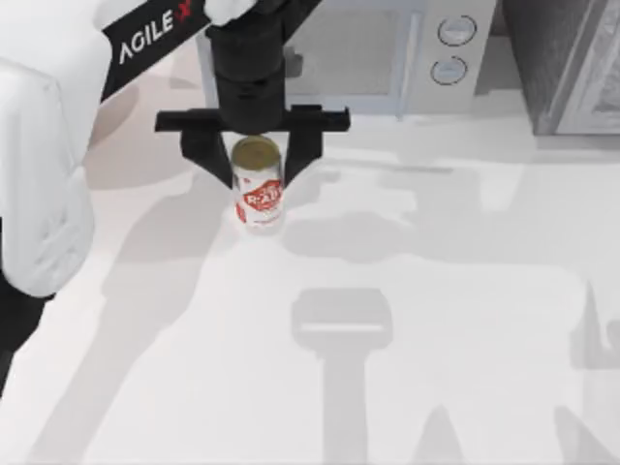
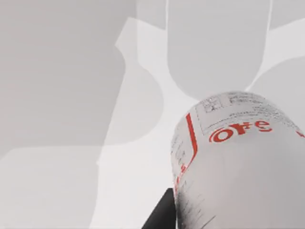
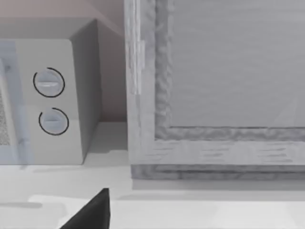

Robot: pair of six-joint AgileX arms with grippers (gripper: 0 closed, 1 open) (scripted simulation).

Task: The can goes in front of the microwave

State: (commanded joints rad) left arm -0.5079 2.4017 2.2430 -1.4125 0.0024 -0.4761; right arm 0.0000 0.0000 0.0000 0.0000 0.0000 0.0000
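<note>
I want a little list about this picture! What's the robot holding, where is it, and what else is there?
holding arm: left gripper, fingers on either side of the can
can: white with red label and gold top, upright
where: in front of the microwave, toward its left part
microwave knobs: two round ones, on its right side
beside microwave: darker grey appliance, to its right
underneath: white table

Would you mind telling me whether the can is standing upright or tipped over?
Upright: in the top view the can shows its gold top facing up, label below, between the left gripper fingers, before the microwave.
</note>
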